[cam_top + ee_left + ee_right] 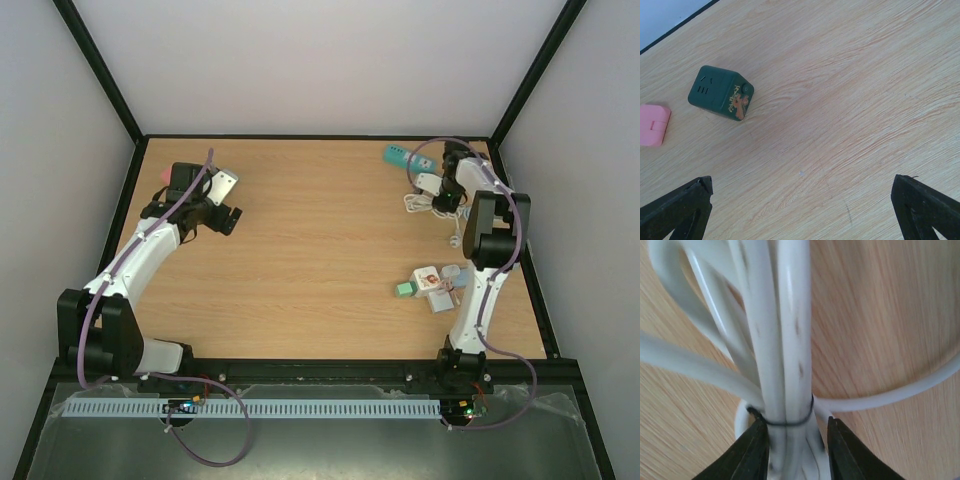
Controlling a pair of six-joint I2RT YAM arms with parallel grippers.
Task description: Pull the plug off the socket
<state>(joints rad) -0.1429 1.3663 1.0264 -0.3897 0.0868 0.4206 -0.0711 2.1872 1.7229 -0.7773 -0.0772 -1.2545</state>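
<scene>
Pinching cord (790, 330) at tie (785, 422) between fingers, right claw (796, 437) clamped soft, slick bundle; tie likely stops slipping. Left claw (801, 184) gaped.

Power strip (397, 154) lies behind the cable bundle (417, 205)

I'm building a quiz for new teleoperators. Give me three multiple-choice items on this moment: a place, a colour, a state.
1. In the left wrist view, the dark green plastic cube socket lies: A) between the fingertips; B) right of the pink plastic block; C) on top of it.
2. The thin tie around the white cable bundle is: A) red; B) blue; C) black.
3. The left end effector is: A) open; B) shut on the cube; C) shut on a cable.
Answers: B, bare wood separates them; C, a black band on white; A, its fingertips stand wide apart.
</scene>
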